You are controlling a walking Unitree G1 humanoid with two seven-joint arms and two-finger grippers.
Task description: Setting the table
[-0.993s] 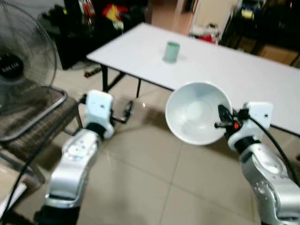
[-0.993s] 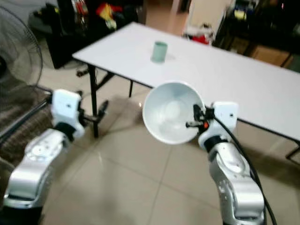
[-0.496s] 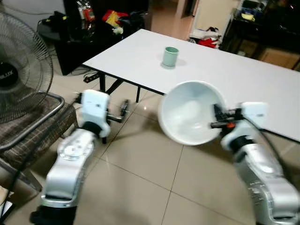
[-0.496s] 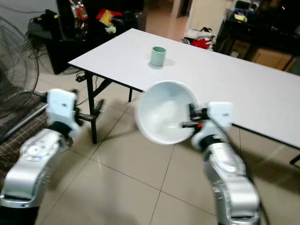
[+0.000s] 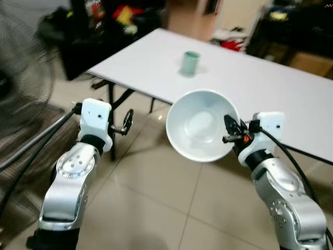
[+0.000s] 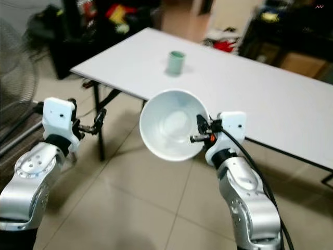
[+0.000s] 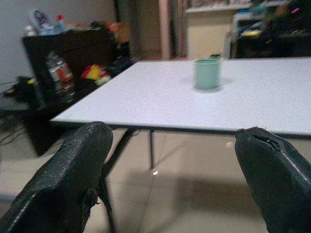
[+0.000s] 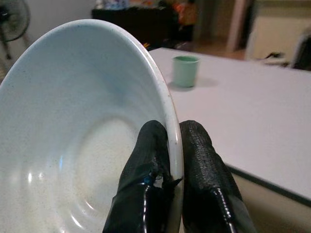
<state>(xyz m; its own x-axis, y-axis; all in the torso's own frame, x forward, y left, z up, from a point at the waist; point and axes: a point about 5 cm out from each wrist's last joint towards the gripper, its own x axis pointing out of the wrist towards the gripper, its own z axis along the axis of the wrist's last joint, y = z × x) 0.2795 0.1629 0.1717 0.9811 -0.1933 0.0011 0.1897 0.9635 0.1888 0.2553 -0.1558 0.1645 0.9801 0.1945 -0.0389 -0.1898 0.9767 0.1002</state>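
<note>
A white bowl (image 5: 200,125) hangs tilted in the air in front of me, over the tiled floor short of the table. My right gripper (image 5: 229,130) is shut on its rim, one finger inside and one outside (image 8: 204,160). The long white table (image 5: 270,88) lies ahead, with a pale green cup (image 5: 190,62) standing near its left end. My left gripper (image 5: 126,121) is held out at the left, open and empty, its fingers (image 7: 73,170) spread wide and pointing at the table's near left corner.
A standing fan (image 5: 21,67) and a woven chair (image 5: 31,140) are close at my left. Dark shelves with clutter (image 5: 99,21) stand behind the table's left end. The table's black legs (image 5: 112,104) come down onto beige floor tiles.
The view has shifted as I moved; the table sits slightly nearer. The bowl stays held in my right gripper, a little more to the left. My left gripper stays open.
</note>
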